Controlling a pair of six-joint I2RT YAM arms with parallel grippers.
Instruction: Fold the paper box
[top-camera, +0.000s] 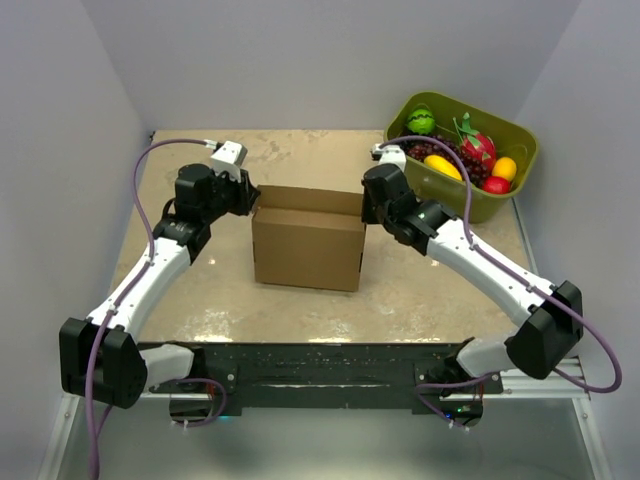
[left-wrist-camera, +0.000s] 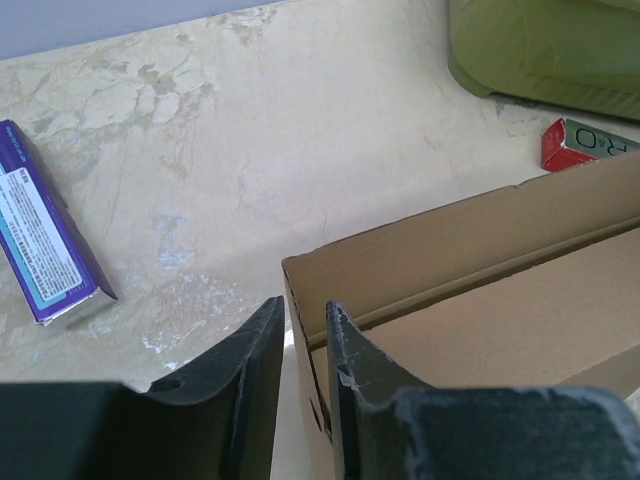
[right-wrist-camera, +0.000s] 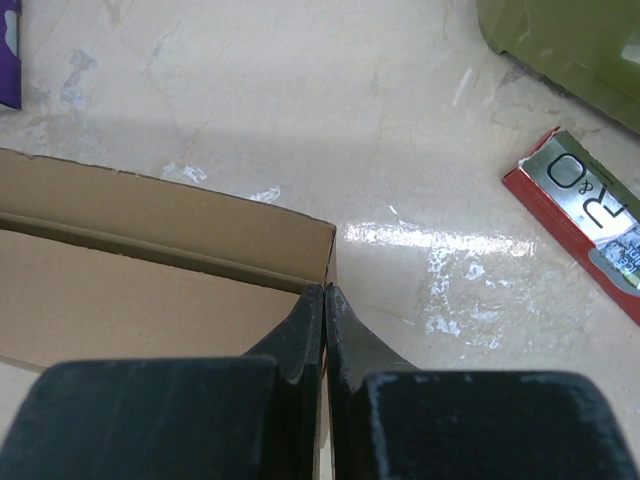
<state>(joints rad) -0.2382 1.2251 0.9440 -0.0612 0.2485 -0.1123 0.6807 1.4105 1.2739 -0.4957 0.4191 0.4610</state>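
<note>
Inspecting, we find the paper box (top-camera: 307, 248) centred on the bench (top-camera: 400, 300), clear of its 4 edges; left gripper (left-wrist-camera: 306, 320) straddles its left wall; right gripper (right-wrist-camera: 324, 300), jaws together, touches its right wall.

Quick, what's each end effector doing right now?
Left end effector: astride box wall, grip unclear.
Right end effector: closed on box wall.

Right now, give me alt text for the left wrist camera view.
The left pincer straddles the end wall of an open cardboard box. Behind it on the marble table lie a purple carton, a red packet and a green bin.
</note>
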